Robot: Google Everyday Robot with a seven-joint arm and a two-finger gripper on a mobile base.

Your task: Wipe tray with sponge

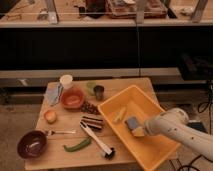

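Note:
The tray (156, 144) is a large yellow-orange bin that stands tilted across the right end of the wooden table. The sponge (134, 125) lies inside it near the middle, grey-blue face up and to the left, yellow body to the lower right. My gripper (143, 129) is at the end of the white arm that reaches in from the right, right against the sponge's right side. The arm hides the contact. A pale yellow banana-like piece (120, 114) lies in the tray just left of the sponge.
Left of the tray are a black-and-white striped block (92, 122), a long brush (97, 140), a green pepper (77, 145), an orange-red bowl (72, 98), a white cup (66, 80), a dark cup (99, 91), a purple bowl (32, 144) and a fork (60, 132).

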